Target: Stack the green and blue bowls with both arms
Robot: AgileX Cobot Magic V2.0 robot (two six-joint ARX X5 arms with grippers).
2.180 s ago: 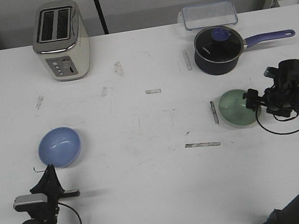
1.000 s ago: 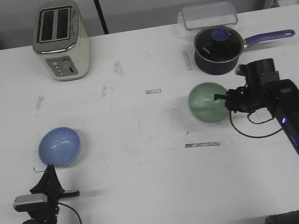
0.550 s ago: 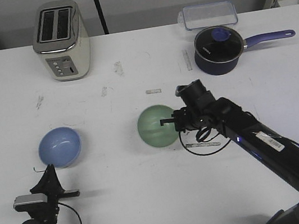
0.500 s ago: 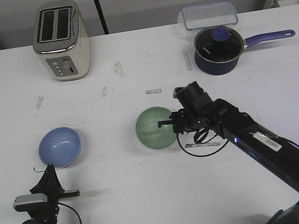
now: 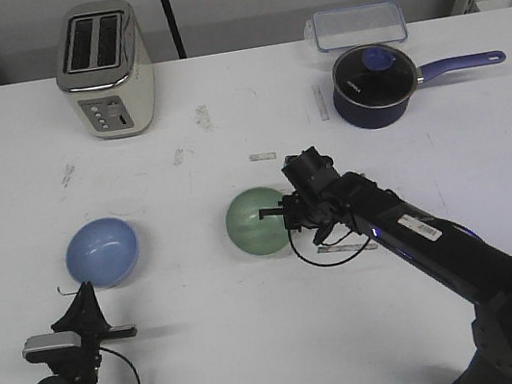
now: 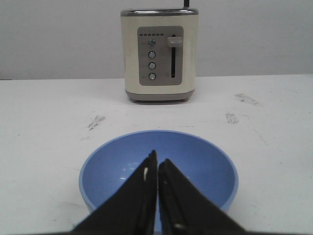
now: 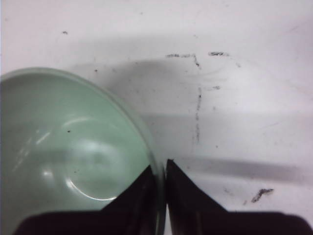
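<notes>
My right gripper [image 5: 279, 213] is shut on the rim of the pale green bowl [image 5: 255, 222], which it holds near the table's middle; in the right wrist view the bowl's rim [image 7: 146, 142] runs between the two fingers of that gripper [image 7: 161, 169]. The light blue bowl [image 5: 101, 252] rests on the table at the front left. My left gripper [image 5: 86, 299] sits just in front of it near the table's front edge, jaws together and holding nothing. In the left wrist view the left gripper's [image 6: 157, 159] tips point at the blue bowl [image 6: 195, 156].
A cream toaster [image 5: 105, 70] stands at the back left. At the back right are a dark saucepan with a glass lid and purple handle [image 5: 374, 84] and a clear lidded container [image 5: 357, 25]. Tape strips and scuffs mark the white table [image 5: 261, 347].
My right arm has carried the green bowl from the right side of the table leftward to the middle. The left arm and the blue bowl have not moved.
</notes>
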